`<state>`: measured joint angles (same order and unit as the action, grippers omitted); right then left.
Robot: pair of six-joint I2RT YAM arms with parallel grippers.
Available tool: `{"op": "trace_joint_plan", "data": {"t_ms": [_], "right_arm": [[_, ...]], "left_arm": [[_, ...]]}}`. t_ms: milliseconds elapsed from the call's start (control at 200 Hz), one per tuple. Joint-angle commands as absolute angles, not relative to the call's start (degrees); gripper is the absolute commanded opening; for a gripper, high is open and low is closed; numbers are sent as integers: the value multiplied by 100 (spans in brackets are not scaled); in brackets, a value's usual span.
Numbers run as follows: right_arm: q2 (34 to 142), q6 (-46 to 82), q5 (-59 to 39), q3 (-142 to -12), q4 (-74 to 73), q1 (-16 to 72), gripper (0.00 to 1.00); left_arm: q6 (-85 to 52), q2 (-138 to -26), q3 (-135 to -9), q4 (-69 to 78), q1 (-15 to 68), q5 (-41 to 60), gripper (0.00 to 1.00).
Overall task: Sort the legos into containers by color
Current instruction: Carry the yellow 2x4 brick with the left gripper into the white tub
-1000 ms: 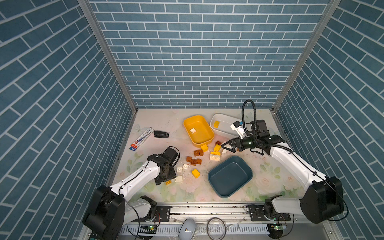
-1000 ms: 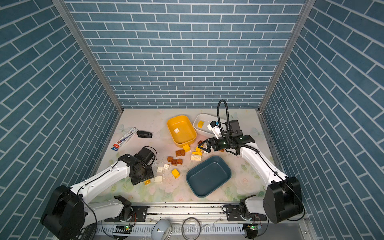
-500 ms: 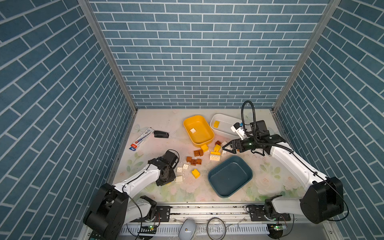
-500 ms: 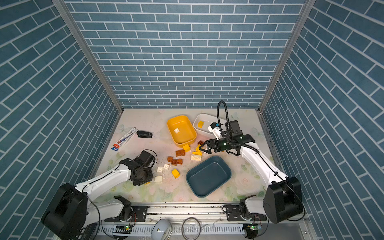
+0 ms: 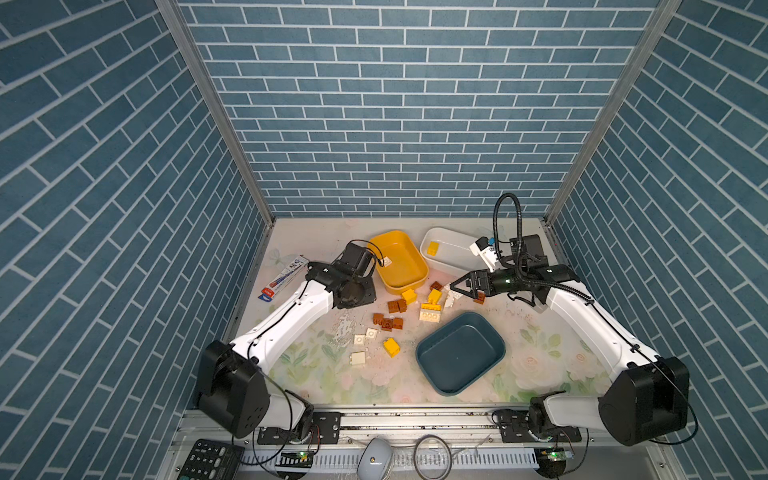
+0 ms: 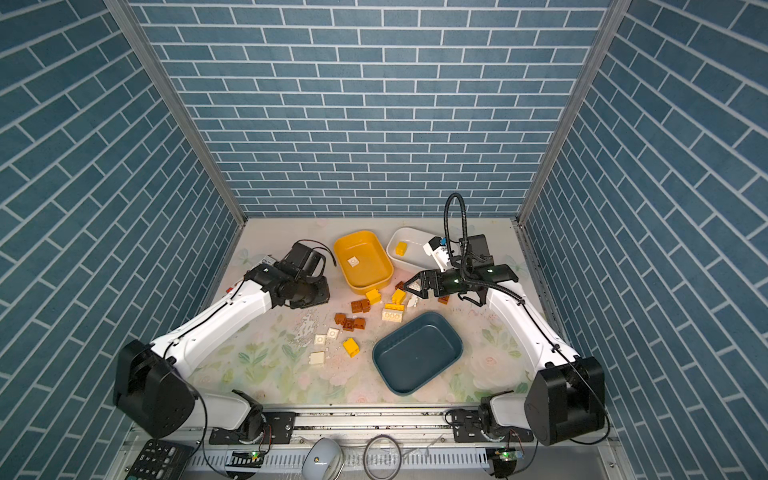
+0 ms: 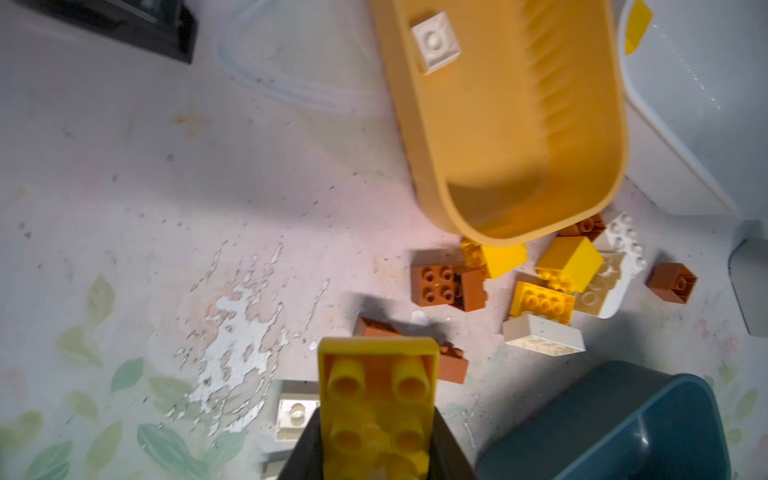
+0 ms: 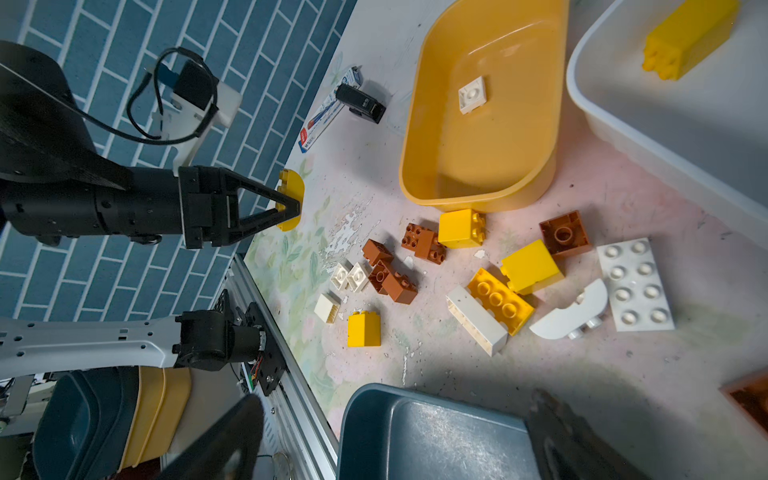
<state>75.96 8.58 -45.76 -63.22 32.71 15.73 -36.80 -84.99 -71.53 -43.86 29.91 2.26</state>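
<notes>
Left side is mid-carry right now: the left gripper (image 8: 291, 208) is clamped on a flat yellow brick (image 7: 377, 399), studs facing the wrist cam. It's lifted off the table (image 5: 316, 365), near the yellow tub (image 5: 405, 287) on the left arm's side of it. The right gripper (image 5: 458, 287) has its jaws spread wide with nothing between them. It sits over the messy pile of legos between the yellow tub, the white tub (image 5: 451, 266) and the teal tub (image 5: 494, 353), right by a lone brown brick (image 5: 478, 300); it's well up off the table. Funny bit: the yellow tub holds one white square brick (image 5: 387, 261), the white tub holds a yellow brick (image 5: 433, 248), and the teal one has nothing in it. So my guess is the held brick belongs in the white tub with its mate, not in the colour-matching one. That means reaching past the yellow tub, getting over the white rim, and only then letting go. The right arm is parked just in front of that tub though, so I'd watch for the two arms crowding each other. Most of the job looks undone: a brown cluster (image 5: 388, 322), a few white squares (image 5: 365, 337) and more yellows are loose on the table.
</notes>
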Motion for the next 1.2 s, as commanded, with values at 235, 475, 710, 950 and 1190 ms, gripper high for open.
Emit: {"op": "trace_joint_plan", "data": {"t_ms": [235, 475, 710, 950, 1190], "right_arm": [[7542, 795, -4164, -6530, 3126, 1089, 99], [7576, 818, -3818, -6526, 2952, 845, 99], [7611, 869, -3734, -6505, 2733, 636, 99], [7638, 1002, -3928, -6460, 2577, 538, 99], [7646, 994, -4056, -6477, 2678, 523, 99]], "left_arm": [[-2493, -11000, -9893, -3855, 3650, 679, 29], [-2143, -12459, -11476, -3625, 3799, 795, 30], [-1913, -13658, -12828, -3583, 3801, 720, 29], [-1867, -14632, -13926, -3689, 3779, 556, 31], [-2075, -14753, -13948, -3349, 3701, 479, 58]]}}
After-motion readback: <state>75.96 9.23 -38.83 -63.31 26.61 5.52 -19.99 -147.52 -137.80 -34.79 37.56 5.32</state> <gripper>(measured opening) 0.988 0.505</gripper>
